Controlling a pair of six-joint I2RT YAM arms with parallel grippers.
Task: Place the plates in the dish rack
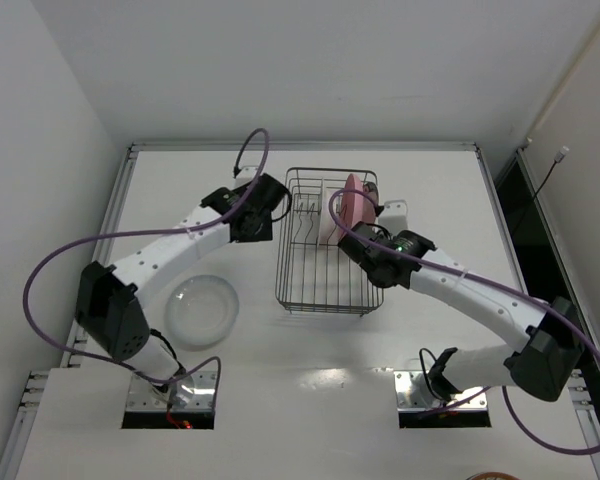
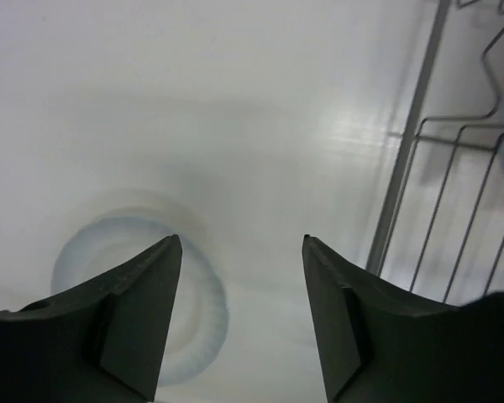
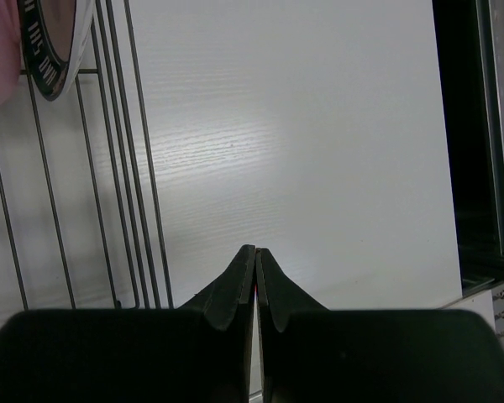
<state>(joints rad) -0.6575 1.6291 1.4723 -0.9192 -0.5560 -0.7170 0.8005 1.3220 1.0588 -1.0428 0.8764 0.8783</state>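
The pink plate (image 1: pixel 351 206) and the dark-rimmed patterned plate (image 3: pixel 55 52) stand upright together at the far right of the wire dish rack (image 1: pixel 279 250); the pale lettering on the rim is too small to read. One translucent plate (image 1: pixel 202 308) lies flat on the white surface (image 1: pixel 310 400), left of the rack. The left gripper (image 2: pixel 239 239) is beside the rack's left wall with jaws apart and empty, and the right gripper (image 3: pixel 255 249) is at its right edge with jaws together on nothing.

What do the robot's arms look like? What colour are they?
The left arm and right arm are white tubes with chunky black joints. A thin purple cable loops along each one. The left pincer and right pincer each have two dark, pointy, wedge-shaped fingers.
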